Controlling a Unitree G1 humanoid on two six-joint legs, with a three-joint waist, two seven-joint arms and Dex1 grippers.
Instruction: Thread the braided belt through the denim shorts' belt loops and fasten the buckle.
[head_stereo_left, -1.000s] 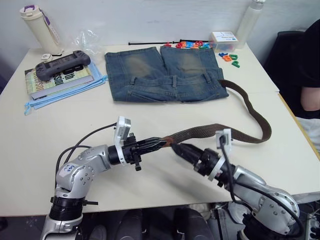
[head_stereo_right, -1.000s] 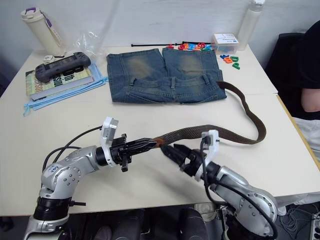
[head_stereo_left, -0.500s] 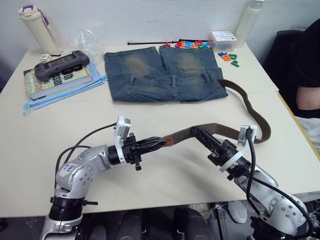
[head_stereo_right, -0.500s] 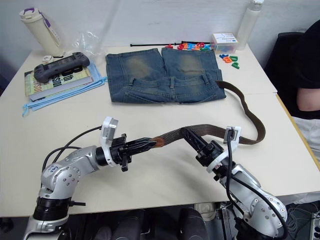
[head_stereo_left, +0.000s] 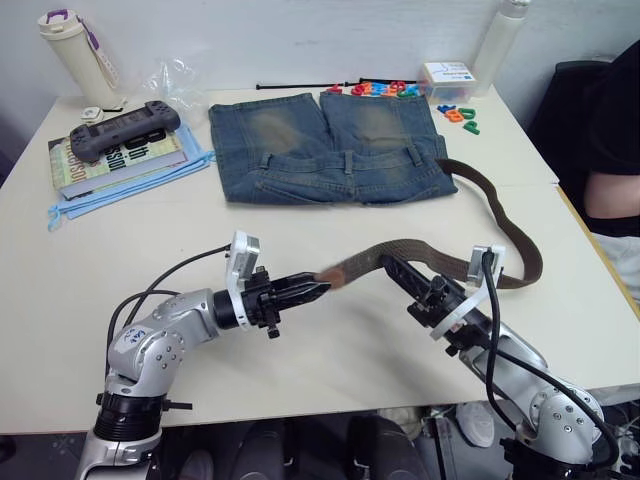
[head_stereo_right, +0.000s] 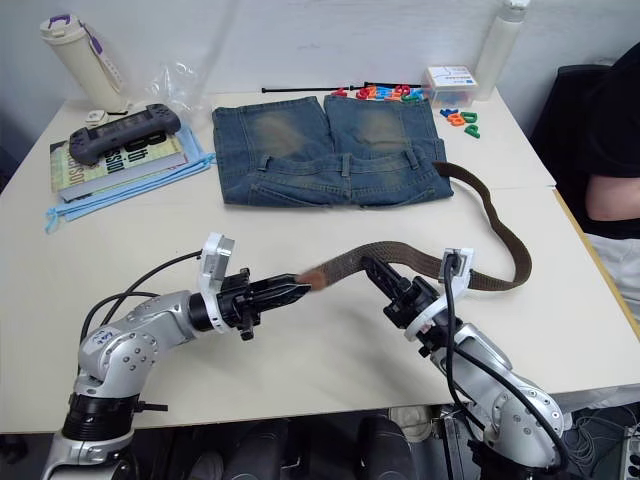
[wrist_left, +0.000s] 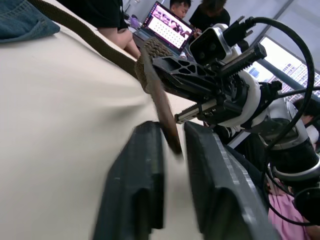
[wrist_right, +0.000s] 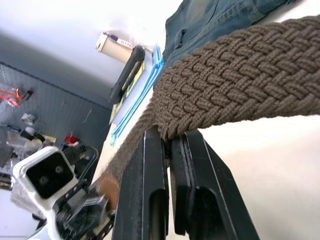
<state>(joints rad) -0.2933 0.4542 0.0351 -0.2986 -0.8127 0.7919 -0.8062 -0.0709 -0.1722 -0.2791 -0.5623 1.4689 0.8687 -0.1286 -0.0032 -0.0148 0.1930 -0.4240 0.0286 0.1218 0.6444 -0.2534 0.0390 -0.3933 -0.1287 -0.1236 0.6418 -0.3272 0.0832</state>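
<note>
Brown braided fabric, the long woven belt is arching between both jaws above the cream tabletop. The left gripper is letting go of its tip; the right gripper is clamping it further along. Blue faded denim shorts are lying beyond them. No readable writing.

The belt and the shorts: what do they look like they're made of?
The braided belt: woven brown cord or fabric, matte, by its visible plaited strands; its tip looks like smooth tan leather, though blurred. The denim shorts: blue denim, faded yellowish patches, stitched seams.
</note>
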